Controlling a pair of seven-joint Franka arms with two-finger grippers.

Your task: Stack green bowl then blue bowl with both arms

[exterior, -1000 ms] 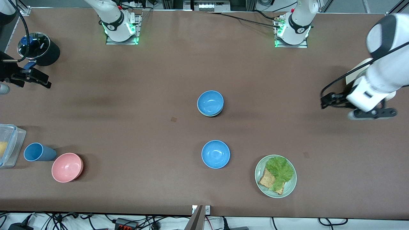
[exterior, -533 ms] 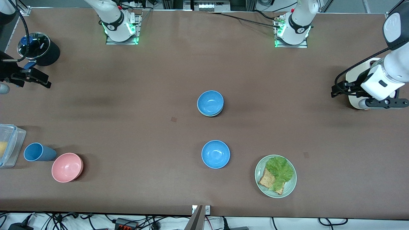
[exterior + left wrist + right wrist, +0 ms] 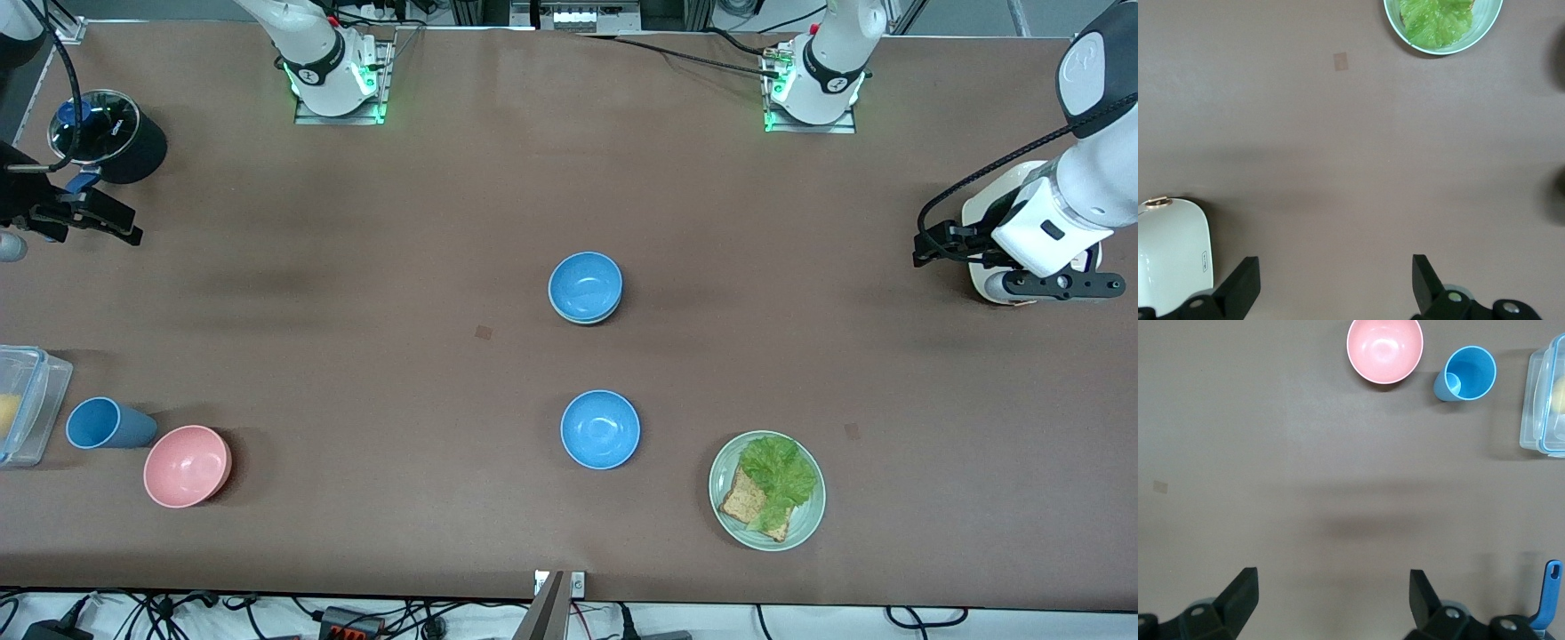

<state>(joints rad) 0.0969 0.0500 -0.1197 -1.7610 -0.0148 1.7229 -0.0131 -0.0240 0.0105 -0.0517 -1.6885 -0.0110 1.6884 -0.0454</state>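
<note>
One blue bowl sits nested in the green bowl at mid-table; only a thin pale rim of the green bowl shows beneath it. A second blue bowl stands alone, nearer the front camera. My left gripper is open and empty, up over a white appliance at the left arm's end; its view shows bare table between the fingers. My right gripper is open and empty at the right arm's end, waiting over bare table.
A pale green plate with lettuce and toast lies near the lone blue bowl and shows in the left wrist view. A pink bowl, blue cup, clear container and lidded black pot are at the right arm's end.
My left arm has swung toward the left arm's end of the table and now hangs over the white appliance. The right arm and the bowls have not moved.
</note>
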